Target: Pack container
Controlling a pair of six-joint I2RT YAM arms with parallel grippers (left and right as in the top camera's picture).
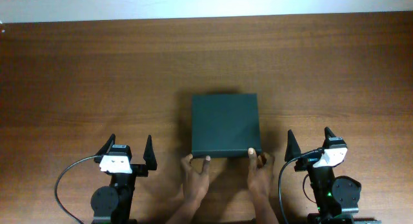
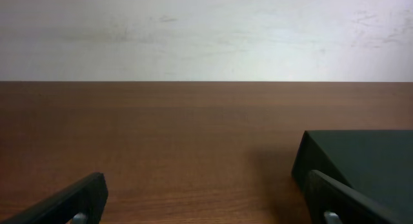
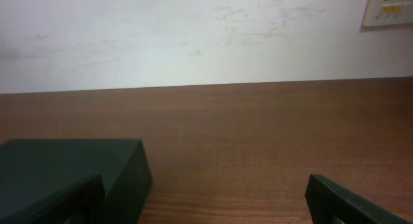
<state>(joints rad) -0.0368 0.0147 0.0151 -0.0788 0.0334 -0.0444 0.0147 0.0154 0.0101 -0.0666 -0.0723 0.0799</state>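
Though the closed container [image 1: 225, 124] hides its inside, hands [image 1: 195, 175] clasp its near edge; both jaws stand open.

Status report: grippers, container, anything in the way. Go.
Left gripper open, empty. Right gripper open, empty. Container lid down, centred ahead of both. Person's left hand and right hand on its near edge, in the way.

the container [image 1: 225, 124] is matt dark green and smooth; card or plastic, i cannot tell. the table [image 1: 97, 75] is brown wood grain with a soft sheen. my left gripper [image 1: 130, 146] and right gripper [image 1: 308, 137] look like dull black plastic with white plastic caps.
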